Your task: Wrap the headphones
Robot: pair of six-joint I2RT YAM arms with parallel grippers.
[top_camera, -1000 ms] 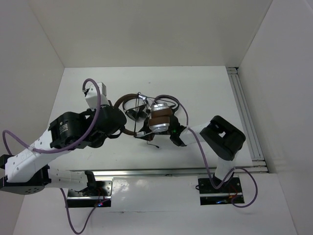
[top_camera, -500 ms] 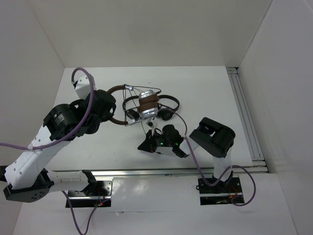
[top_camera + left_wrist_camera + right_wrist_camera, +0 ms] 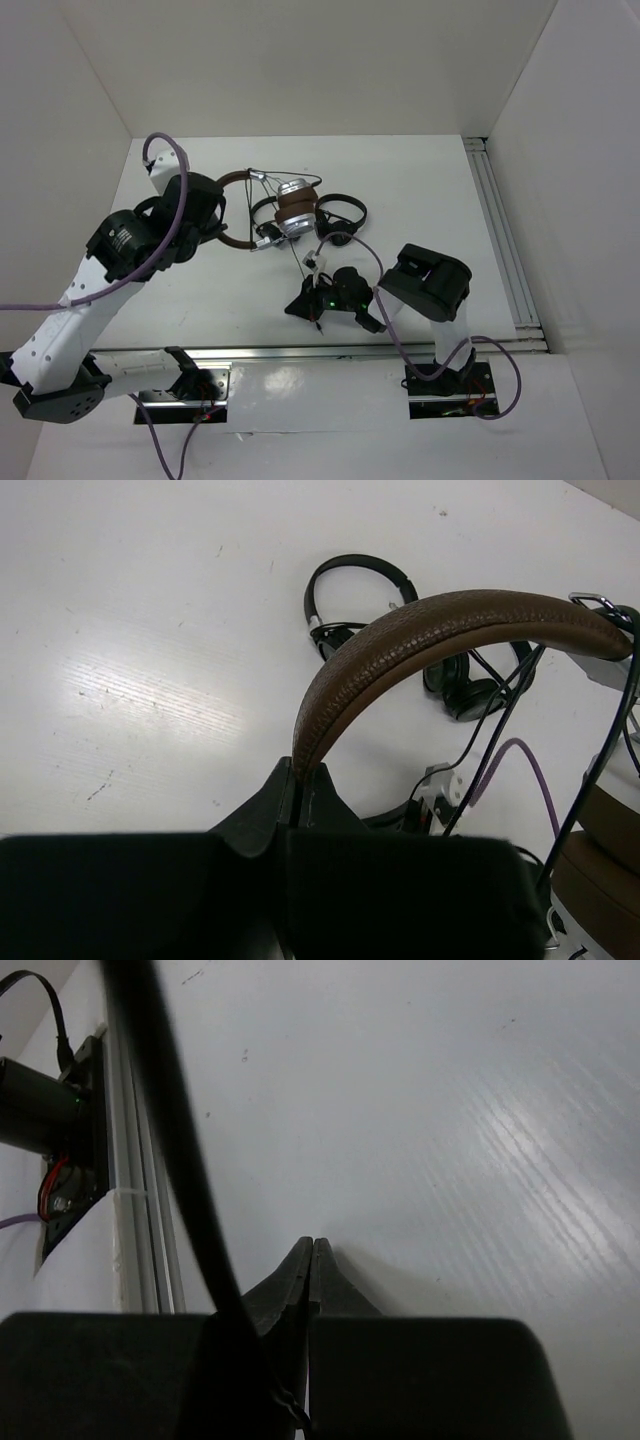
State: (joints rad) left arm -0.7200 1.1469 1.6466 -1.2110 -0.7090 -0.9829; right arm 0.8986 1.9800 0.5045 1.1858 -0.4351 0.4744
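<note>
Gripping the brown leather-look headband (image 3: 440,620) of the silver-cupped over-ear headphones (image 3: 295,212), the left gripper (image 3: 303,780) pinches it tight, holding the set just above centre of the overhead frame, over the white table (image 3: 430,190); the right gripper (image 3: 312,1250), at lower centre, has its fingers pressed together, apparently nipping the long thin black cable (image 3: 303,262) drawn taut from the earcups; winding seems already under way; next, the right arm must carry that cable around the headphones without snagging the smaller black headphones (image 3: 340,212) beside them.

Tightly closed left fingers (image 3: 262,812), right fingers (image 3: 291,1278)
</note>
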